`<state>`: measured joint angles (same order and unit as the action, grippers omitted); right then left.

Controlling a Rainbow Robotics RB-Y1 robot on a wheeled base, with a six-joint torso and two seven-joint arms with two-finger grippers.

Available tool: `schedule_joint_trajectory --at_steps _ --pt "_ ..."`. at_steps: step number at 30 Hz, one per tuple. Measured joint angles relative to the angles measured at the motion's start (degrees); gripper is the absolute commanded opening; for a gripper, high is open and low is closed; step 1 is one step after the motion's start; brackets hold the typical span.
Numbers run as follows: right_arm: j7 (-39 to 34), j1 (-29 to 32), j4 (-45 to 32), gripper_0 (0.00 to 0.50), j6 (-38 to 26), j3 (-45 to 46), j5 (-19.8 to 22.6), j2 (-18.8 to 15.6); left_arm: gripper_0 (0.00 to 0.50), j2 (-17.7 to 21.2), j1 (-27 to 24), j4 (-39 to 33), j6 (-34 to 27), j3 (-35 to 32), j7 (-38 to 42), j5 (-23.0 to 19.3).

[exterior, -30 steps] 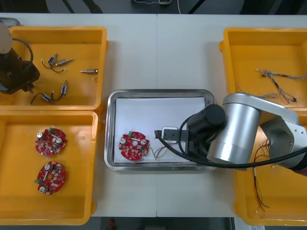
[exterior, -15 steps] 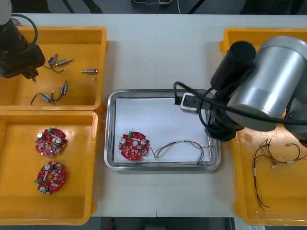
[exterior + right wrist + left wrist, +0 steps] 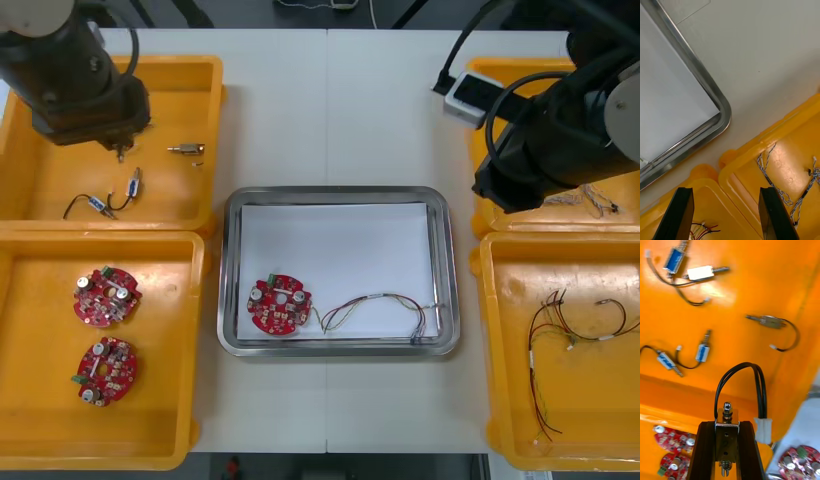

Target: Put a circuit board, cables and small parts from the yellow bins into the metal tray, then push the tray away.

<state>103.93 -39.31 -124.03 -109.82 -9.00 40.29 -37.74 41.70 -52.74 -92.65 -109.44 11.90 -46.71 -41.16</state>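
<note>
My left gripper (image 3: 726, 450) hangs over the far left yellow bin (image 3: 60, 200), shut on a small metal part (image 3: 727, 416) with a looped black cable (image 3: 752, 371). More small metal parts (image 3: 700, 273) lie loose on the bin floor beneath it. In the metal tray (image 3: 335, 192) lie a round red circuit board (image 3: 279, 304) and a red and yellow cable (image 3: 375, 305). My right gripper (image 3: 727, 213) stands open with nothing in it, above the seam between the two right bins, just off the tray's corner (image 3: 720, 108). Twisted blue and white cables (image 3: 782, 187) lie close past its fingers.
Two more circuit boards (image 3: 105, 297) lie in the near left bin. The near right bin (image 3: 500, 400) holds thin red and black cables (image 3: 570, 335). My right arm (image 3: 560, 120) covers part of the far right bin. Bare table runs beyond the tray's far rim.
My right arm has swung from the tray out to the right bins, leaving the red and yellow cable in the tray. My left arm has moved right across the far left bin.
</note>
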Motion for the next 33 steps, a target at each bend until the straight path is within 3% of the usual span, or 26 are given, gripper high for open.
schedule_joint_trajectory --at_steps 8,14,26,33 --pt "-10.7 0.0 0.0 0.500 0.0 1.6 1.0 -3.1 0.000 -7.2 0.0 -4.8 -0.1 0.0 0.9 0.0" --pt "-13.0 0.0 2.9 0.500 0.0 6.3 3.6 -4.8 0.001 -11.1 0.0 -6.3 -0.1 2.3 1.8 0.9" --pt "-15.8 0.0 14.9 0.500 0.0 17.4 5.1 -6.8 0.000 -12.7 0.1 -6.4 0.0 12.5 4.2 1.1" --pt "-15.8 0.0 19.1 0.500 0.0 20.2 2.2 -8.0 0.000 -12.7 1.2 -6.4 5.3 16.1 6.9 2.4"
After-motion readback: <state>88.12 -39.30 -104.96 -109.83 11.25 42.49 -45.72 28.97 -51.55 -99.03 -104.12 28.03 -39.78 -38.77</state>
